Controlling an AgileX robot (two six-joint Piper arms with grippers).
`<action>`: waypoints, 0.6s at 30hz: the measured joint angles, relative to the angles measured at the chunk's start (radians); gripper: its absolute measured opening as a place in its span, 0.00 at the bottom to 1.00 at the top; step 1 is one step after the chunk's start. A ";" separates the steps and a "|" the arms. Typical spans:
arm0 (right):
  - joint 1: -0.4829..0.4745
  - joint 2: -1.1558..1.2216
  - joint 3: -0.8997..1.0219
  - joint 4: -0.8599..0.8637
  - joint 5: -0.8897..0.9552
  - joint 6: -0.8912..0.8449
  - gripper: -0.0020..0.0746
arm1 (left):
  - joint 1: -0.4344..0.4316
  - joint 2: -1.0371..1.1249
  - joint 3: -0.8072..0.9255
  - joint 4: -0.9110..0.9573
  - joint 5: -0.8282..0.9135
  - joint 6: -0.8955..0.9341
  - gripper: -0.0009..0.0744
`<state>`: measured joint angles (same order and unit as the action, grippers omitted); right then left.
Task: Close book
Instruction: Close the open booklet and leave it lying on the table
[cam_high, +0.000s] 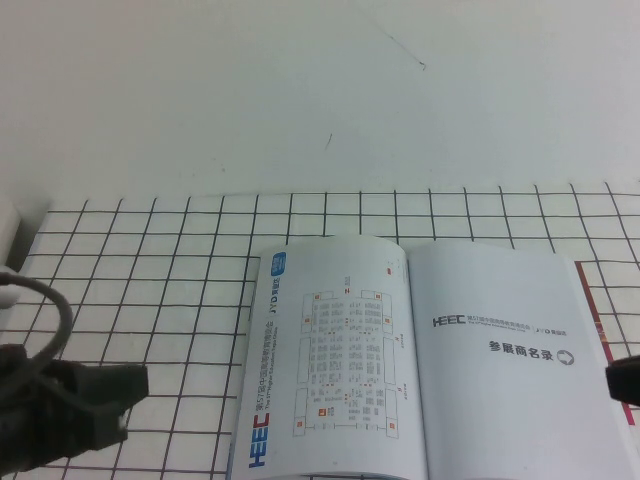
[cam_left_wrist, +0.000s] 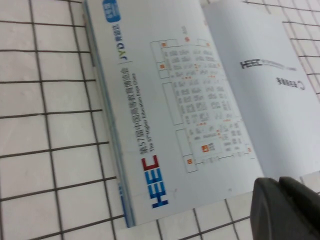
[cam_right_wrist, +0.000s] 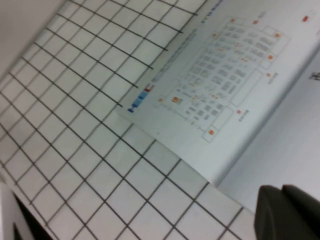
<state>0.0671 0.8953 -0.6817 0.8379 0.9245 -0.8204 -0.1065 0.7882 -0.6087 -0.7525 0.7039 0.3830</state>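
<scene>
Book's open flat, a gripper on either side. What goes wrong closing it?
1. The book lies flat on the grid mat, so the left gripper, low beside its left edge, may shove it sideways rather than get under the cover.
2. The right gripper, at the right page's edge, may catch only a thin top page and crease it.

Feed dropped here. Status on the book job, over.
Left claw low, left of book, clear of it. Right claw at book's right edge. Book open flat on grid mat. Nothing on the pages.
</scene>
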 joint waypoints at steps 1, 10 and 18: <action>0.000 0.034 -0.008 0.032 0.007 -0.024 0.02 | 0.000 0.013 0.000 -0.035 0.000 0.016 0.01; 0.096 0.292 -0.058 0.283 -0.008 -0.212 0.02 | 0.000 0.187 -0.007 -0.215 -0.055 0.132 0.01; 0.245 0.442 -0.167 0.116 -0.131 -0.136 0.02 | 0.000 0.326 -0.007 -0.222 -0.075 0.157 0.01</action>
<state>0.3124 1.3370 -0.8484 0.9536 0.7939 -0.9569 -0.1065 1.1139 -0.6155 -0.9744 0.6285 0.5398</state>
